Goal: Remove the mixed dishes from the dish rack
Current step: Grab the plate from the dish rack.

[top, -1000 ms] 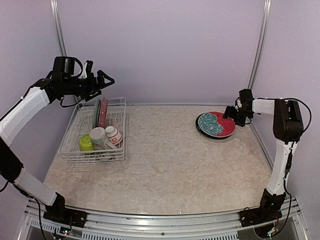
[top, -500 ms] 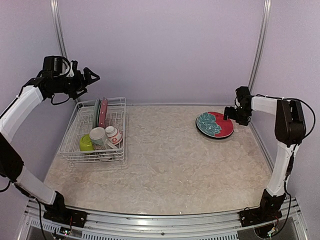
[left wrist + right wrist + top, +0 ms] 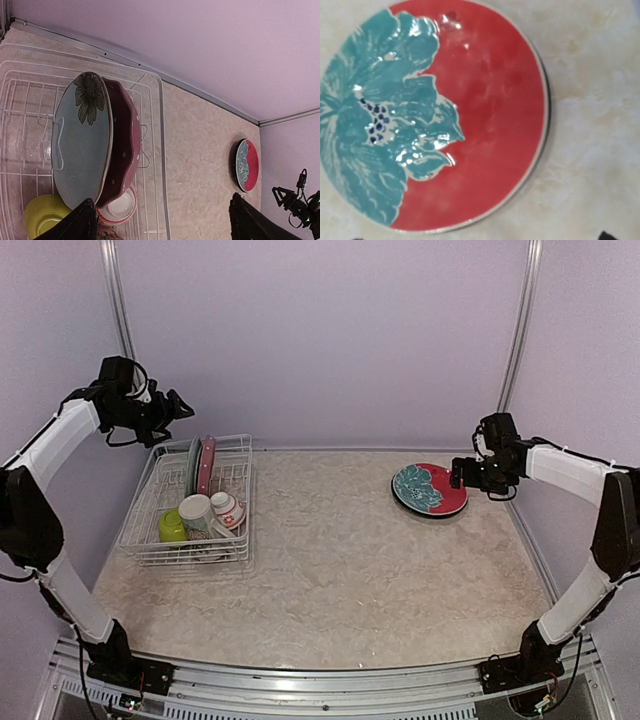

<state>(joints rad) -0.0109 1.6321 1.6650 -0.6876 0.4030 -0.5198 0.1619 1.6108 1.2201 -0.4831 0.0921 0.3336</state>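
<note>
Two tools wide, empty: left tool above dish rack; right tool beside red plate.

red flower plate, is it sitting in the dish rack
No, the red flower plate lies flat well to the right of the dish rack, outside it.

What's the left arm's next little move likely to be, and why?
Probably lower the left gripper toward the upright pale teal plate in the dish rack. Its jaws stand open and empty above the rack's far end, dishes remain inside, and the red plate lies flat on the table.
</note>
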